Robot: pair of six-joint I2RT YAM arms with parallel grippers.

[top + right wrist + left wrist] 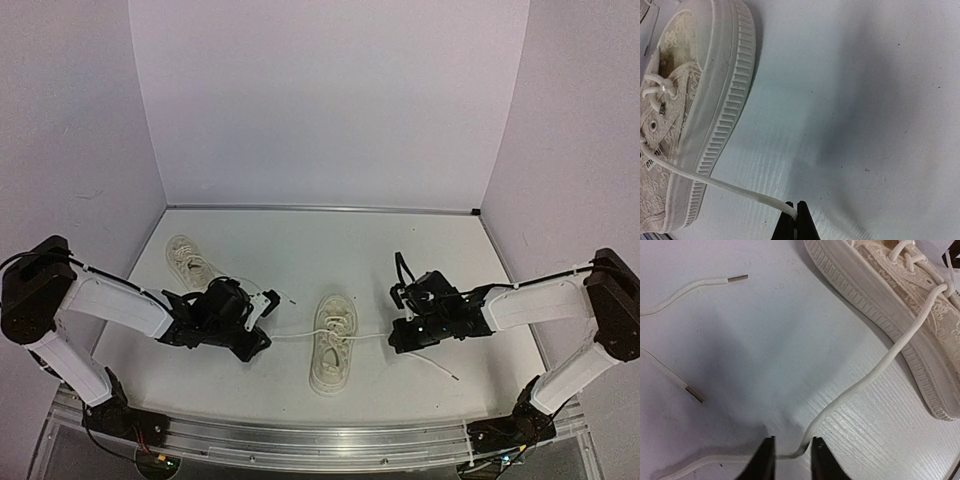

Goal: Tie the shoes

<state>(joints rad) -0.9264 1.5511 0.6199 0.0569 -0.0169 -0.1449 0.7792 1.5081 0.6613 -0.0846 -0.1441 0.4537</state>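
Observation:
One cream sneaker lies in the middle of the table, and the other lies at the back left. My left gripper is just left of the middle shoe. In the left wrist view its jaws stand slightly apart, and the shoe's left lace runs down from the shoe and passes between them. My right gripper is just right of the same shoe. In the right wrist view it is shut on the right lace, which runs taut from the shoe.
Two loose lace ends with metal tips lie on the table just beyond my left gripper. The free tail of the right lace trails toward the front right. White walls close the table on three sides.

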